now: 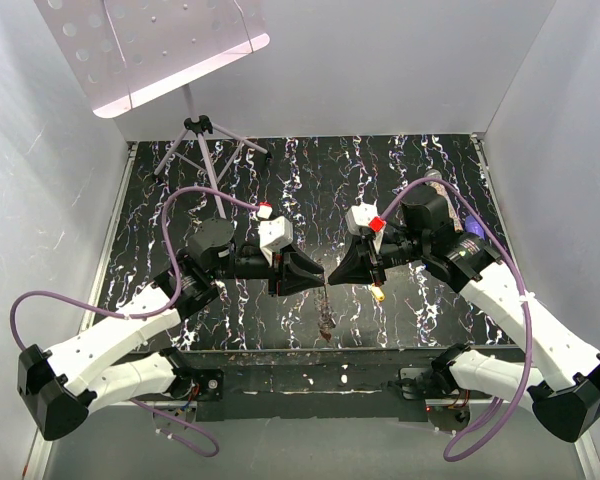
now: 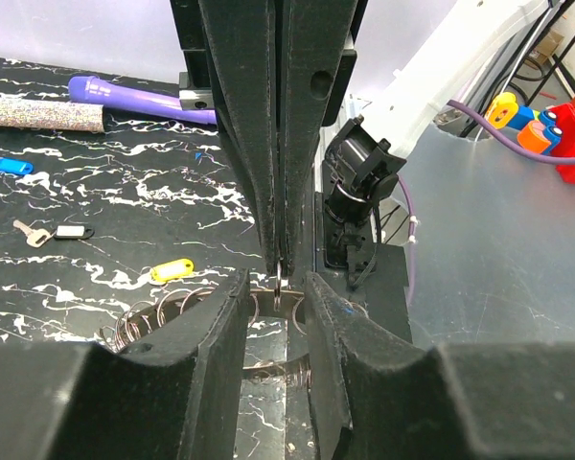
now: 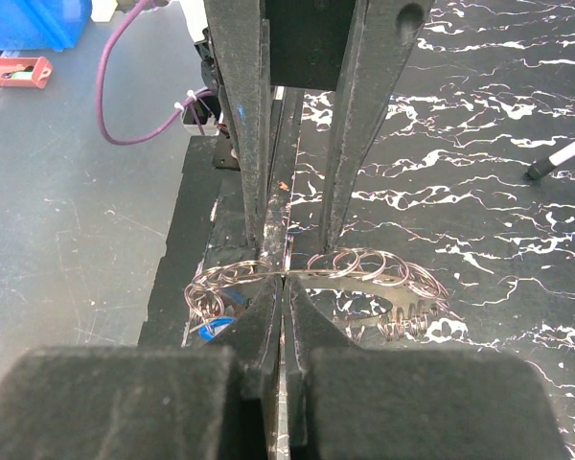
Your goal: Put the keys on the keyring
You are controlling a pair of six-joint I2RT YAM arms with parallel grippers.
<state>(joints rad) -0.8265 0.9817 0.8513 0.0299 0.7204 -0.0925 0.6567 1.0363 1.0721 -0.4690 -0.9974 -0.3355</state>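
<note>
The right pincer (image 3: pixel 282 292) is clamped on the keyring (image 3: pixel 369 268), steadying it between the arms so the left pincer (image 2: pixel 278 311), jaws apart astride the wire, can probably grip it. 3 keys (image 2: pixel 171 271) lie loose on the desk (image 2: pixel 125 201), not yet threaded.

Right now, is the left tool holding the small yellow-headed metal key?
No, the small yellow-headed metal key lies loose on the black marbled table, off to the side of the open left tool.
</note>
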